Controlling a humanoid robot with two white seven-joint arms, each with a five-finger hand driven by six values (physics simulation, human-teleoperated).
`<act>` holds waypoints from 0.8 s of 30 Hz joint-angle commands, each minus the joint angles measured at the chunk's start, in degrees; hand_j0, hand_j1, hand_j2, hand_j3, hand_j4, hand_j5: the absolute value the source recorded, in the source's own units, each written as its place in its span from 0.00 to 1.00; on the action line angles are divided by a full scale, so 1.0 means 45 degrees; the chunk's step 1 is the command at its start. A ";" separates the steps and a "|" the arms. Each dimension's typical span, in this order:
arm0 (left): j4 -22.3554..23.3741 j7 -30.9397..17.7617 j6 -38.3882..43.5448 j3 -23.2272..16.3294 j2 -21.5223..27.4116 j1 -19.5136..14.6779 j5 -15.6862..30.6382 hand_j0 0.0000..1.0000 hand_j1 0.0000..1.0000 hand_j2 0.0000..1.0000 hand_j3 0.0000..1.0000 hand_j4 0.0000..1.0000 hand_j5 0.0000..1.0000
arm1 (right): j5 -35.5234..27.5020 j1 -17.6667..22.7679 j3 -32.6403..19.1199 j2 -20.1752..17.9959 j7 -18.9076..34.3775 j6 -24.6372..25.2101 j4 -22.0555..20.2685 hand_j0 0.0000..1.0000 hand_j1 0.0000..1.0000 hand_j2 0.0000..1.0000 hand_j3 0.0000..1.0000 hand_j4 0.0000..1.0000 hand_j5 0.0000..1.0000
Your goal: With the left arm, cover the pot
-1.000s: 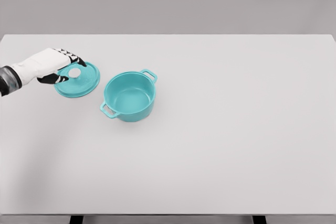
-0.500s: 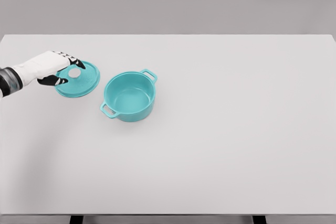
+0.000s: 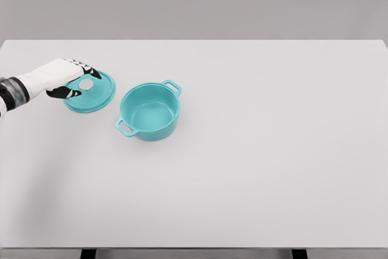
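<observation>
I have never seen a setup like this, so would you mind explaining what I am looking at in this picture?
This is a simulator's render, seen from a camera on a humanoid robot's head, looking down at a white table. The white arm coming in from the left ends in a five-finger left hand. It reaches over a teal lid that lies flat on the table, fingers around the lid's pale knob; whether they grip it is unclear. Beside the lid stands an open, empty teal pot. The right arm is out of view.

Left arm [image 3: 12, 92] cut off at picture's left edge; left hand [image 3: 57, 76] covers lid [image 3: 94, 95] near rim; grip on lid knob [image 3: 86, 83] unclear.
</observation>
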 commanded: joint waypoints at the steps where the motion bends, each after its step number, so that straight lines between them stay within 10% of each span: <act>1: 0.0180 0.0006 0.0025 0.0014 -0.0109 0.0000 0.0051 0.72 0.72 0.72 0.72 0.72 0.72 | 0.0001 0.0000 0.0001 0.0001 0.0002 0.0000 -0.0001 1.00 1.00 1.00 1.00 1.00 1.00; 24: 0.1176 0.0006 0.0025 -0.0084 -0.0441 -0.0488 0.0012 0.71 0.71 0.71 0.71 0.71 0.71 | 0.0001 0.0000 0.0001 0.0001 0.0002 0.0000 -0.0001 1.00 1.00 1.00 1.00 1.00 1.00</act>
